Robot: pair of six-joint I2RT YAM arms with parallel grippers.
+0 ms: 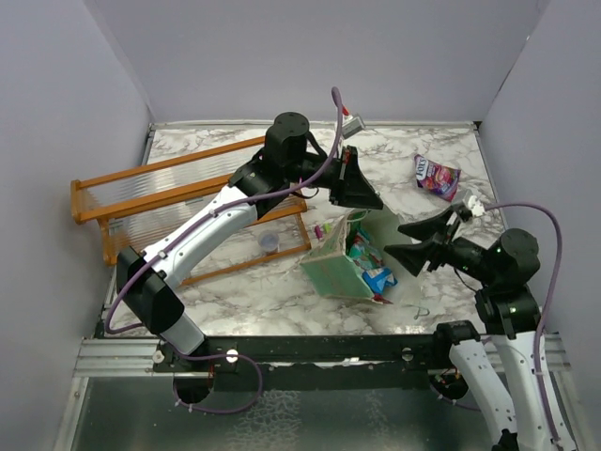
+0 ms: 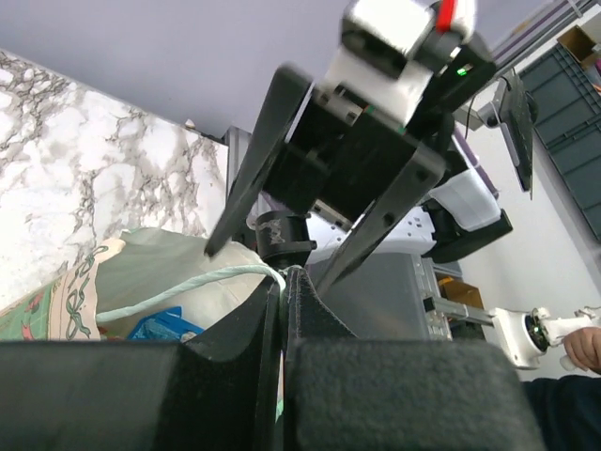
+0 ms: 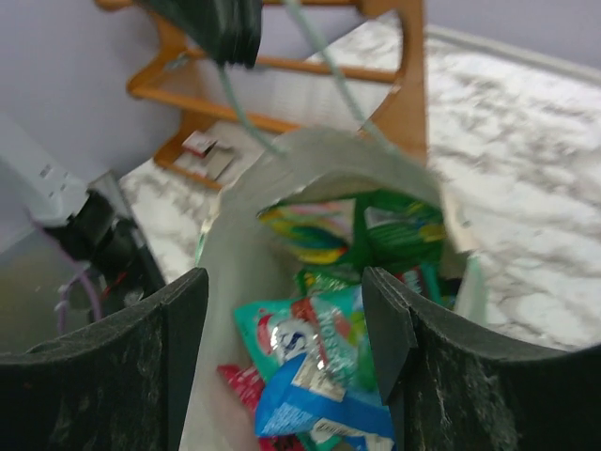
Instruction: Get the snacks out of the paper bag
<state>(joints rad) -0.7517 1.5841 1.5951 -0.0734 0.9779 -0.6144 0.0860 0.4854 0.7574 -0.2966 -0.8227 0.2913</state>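
The mint-green paper bag lies tilted on the marble table, its mouth facing right. My left gripper is above it, shut on the bag's string handle, which is pinched at the fingertips of that gripper. My right gripper stands open at the bag's mouth, nothing between its fingers. The right wrist view looks past this gripper into the cream inside at the snacks: a teal-white packet, a blue one, a red one, and green-yellow ones. A purple packet lies on the table at the back right.
An orange wooden rack stands left of the bag, under my left arm, with a small purple cap near its right end. Pale lavender-grey walls close in the table on three sides. A black rail runs along the near edge.
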